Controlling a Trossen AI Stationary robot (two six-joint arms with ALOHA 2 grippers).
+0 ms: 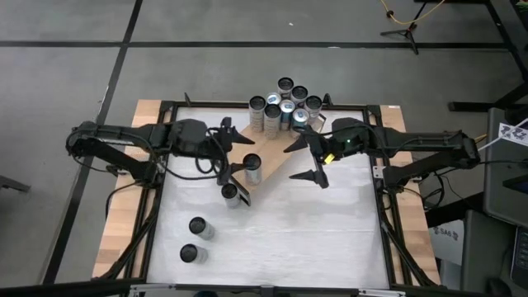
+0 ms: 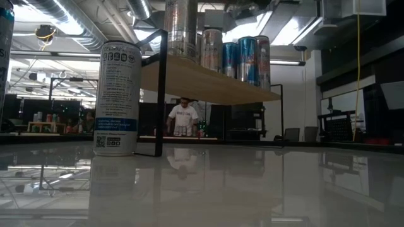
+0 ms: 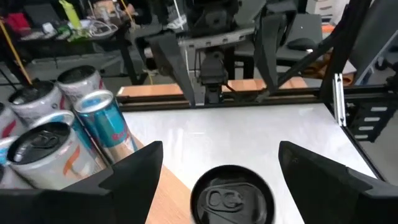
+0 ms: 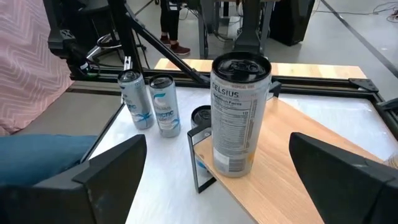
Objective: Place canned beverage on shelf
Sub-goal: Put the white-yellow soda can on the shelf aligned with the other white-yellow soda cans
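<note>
The shelf [image 1: 276,158], a light wooden board on black frame ends, lies slanted across the table's far middle. Several cans [image 1: 282,106] stand bunched on its far end. One Celsius can [image 4: 239,118] stands upright on its near end [image 1: 252,162]. My left gripper [image 1: 233,153] is open, level with that can's top [image 3: 231,199], a finger off to each side, touching nothing. My right gripper [image 1: 307,161] is open over the shelf, facing the same can from the right [image 4: 217,138], apart from it.
Another can [image 1: 231,194] stands on the table beside the shelf's near frame end [image 4: 198,162]. Two more cans [image 1: 198,227] [image 1: 190,253] stand near the table's front left. The low view shows several cans [image 2: 117,98] and a person [image 2: 183,116] far behind.
</note>
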